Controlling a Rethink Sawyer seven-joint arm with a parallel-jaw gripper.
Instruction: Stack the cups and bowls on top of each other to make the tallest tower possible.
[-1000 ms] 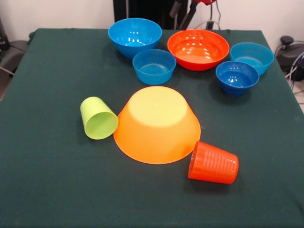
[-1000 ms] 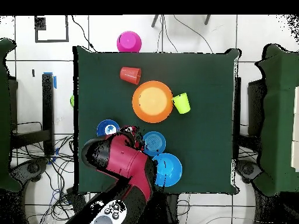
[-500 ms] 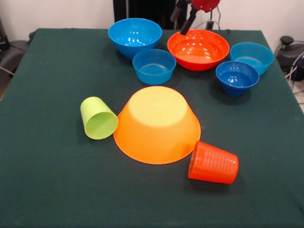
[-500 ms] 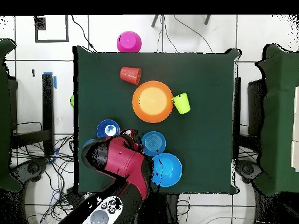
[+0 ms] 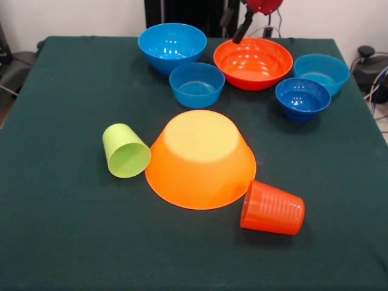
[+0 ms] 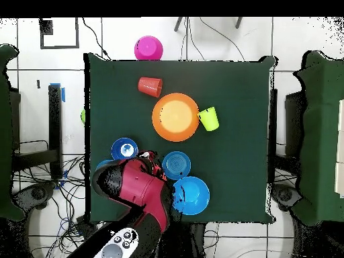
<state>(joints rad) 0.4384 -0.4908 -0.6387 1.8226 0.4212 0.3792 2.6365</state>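
Tower not started: only the base is down, gripper up over the red-orange bowl.

Your gripper [image 5: 237, 24] hangs at the far edge above the rim of the red-orange bowl [image 5: 253, 62], empty; two dark fingers [image 5: 244, 27] show w/ a gap between, so it reads as spread, not pinching anything. The light-orange bowl [image 5: 200, 159] sits upside down mid-table, wide rim on the cloth, prob. so its flat bottom takes the next piece. Nothing is on it yet. The lime green cup [image 5: 125, 150] and the ribbed orange cup [image 5: 273, 208] lie on their sides just beside that base, one each side, so you'd have to right them before stacking. The blue bowls [image 5: 196, 84] stand upright nr the red-orange one. The pink bowl [image 6: 148, 48] sits off the table's edge in the overhead view.
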